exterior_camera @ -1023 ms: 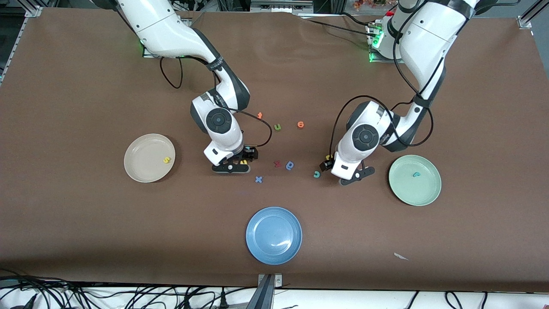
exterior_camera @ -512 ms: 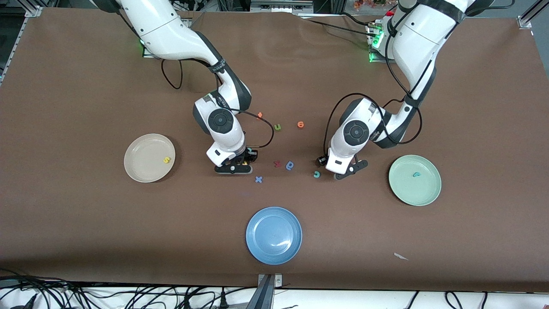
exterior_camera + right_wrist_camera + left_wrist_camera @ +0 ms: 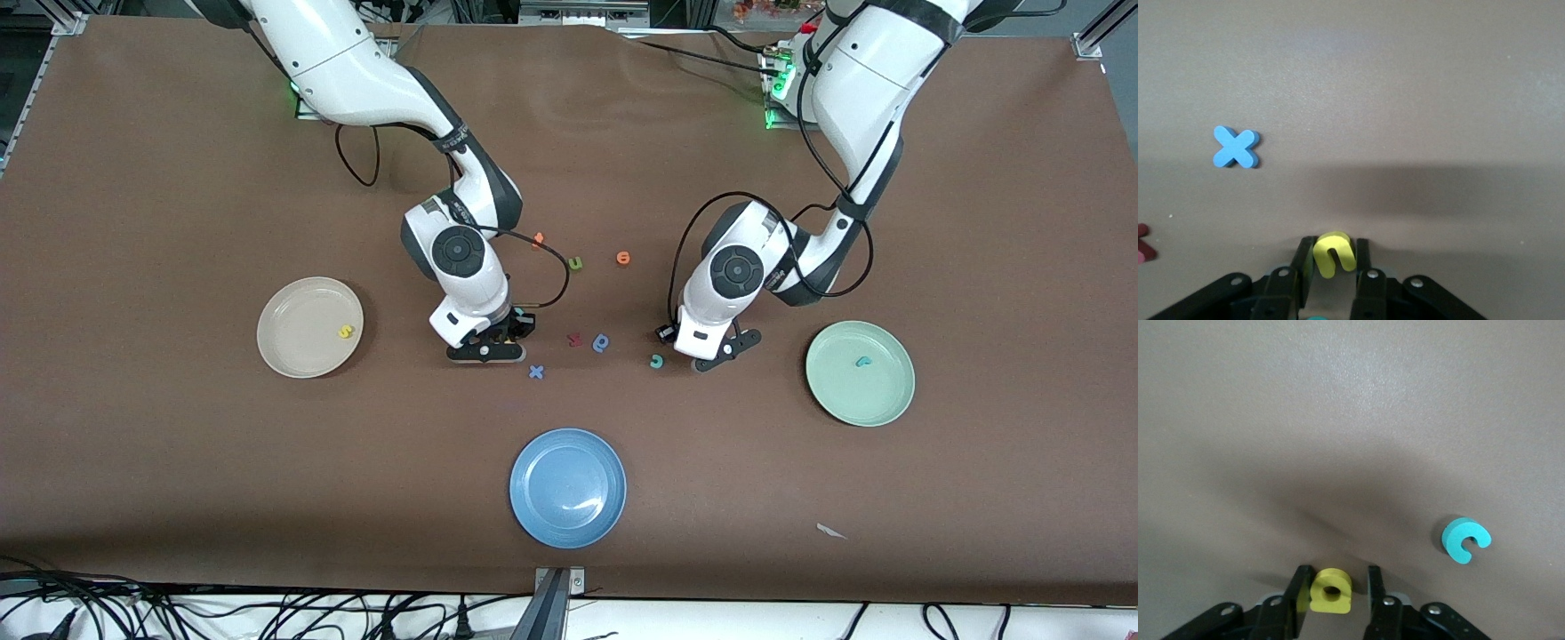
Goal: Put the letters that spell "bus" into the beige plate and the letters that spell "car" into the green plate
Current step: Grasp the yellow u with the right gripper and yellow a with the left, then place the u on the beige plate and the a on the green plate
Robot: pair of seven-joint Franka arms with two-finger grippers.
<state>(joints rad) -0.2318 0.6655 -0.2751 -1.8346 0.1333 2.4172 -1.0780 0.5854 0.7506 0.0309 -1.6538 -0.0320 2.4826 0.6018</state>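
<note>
One claw grips, one is closing: right gripper (image 3: pixel 1333 267) pinches yellow "u" (image 3: pixel 1333 253), left gripper (image 3: pixel 1335 600) brackets yellow "a" (image 3: pixel 1331 590); lift straight, twelve o'clock.

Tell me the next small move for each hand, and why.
Probably lift both. The right hand is shut on the yellow "u", and the left hand has the yellow "a" between its fingers, both still down at the table.
</note>
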